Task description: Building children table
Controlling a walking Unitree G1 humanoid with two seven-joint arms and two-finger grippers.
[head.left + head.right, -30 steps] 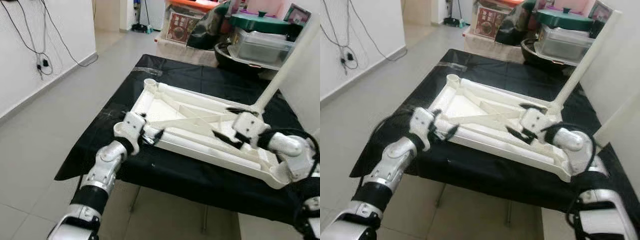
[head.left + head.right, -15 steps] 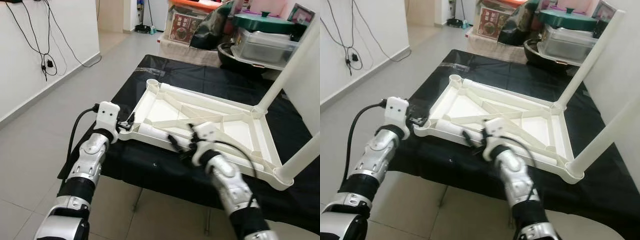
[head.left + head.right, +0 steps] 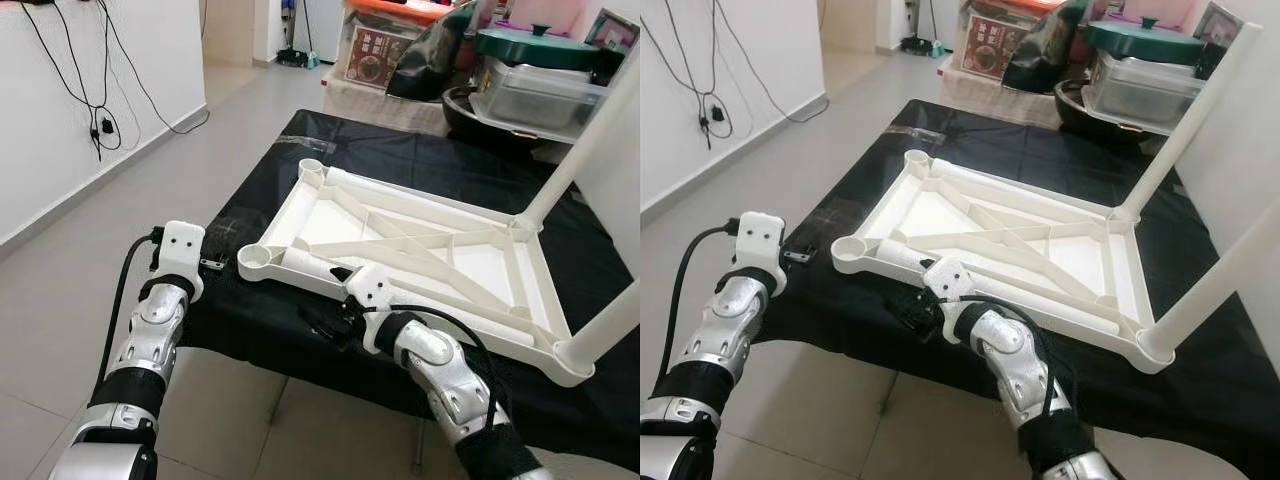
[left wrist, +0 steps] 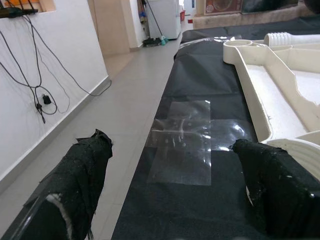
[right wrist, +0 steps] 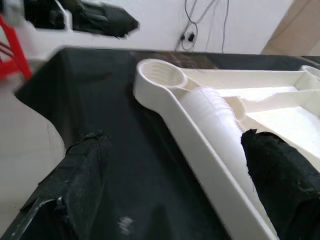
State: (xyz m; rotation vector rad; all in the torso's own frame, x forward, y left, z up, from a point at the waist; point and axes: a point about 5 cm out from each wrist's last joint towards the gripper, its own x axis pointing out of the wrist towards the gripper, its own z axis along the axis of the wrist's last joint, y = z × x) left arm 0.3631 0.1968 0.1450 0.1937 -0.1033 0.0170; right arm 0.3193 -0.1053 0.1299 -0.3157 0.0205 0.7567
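One white plastic children's table top (image 3: 420,250), lying upside down on one worktop (image 3: 400,160) covered in black sheeting. Underside ribbing faces up, with diagonal braces crossing the middle.

Legs fitted: two. Both white tubes (image 3: 585,140) stand upright from the corners on the robot's right, one far and one near (image 3: 605,325).

Leg sockets open: two, both on the robot's left; one round socket at the near corner (image 3: 262,258), one at the far corner (image 3: 308,168).

Loose legs: two, white ridged tubes (image 5: 212,107) lying inside the frame, one along the far edge and one along the near edge, its end just beside the near socket.

End effectors: two. Left end effector (image 4: 175,195) hangs off the worktop's left edge, near the near socket, fingers spread wide with nothing between them. Right end effector (image 5: 170,165) sits at the near edge of the table top, fingers apart, one on each side of the rim and near loose leg, clamping nothing.

Background: one green-lidded pot (image 3: 530,45), one clear storage box (image 3: 525,95), cables on the wall (image 3: 95,80).
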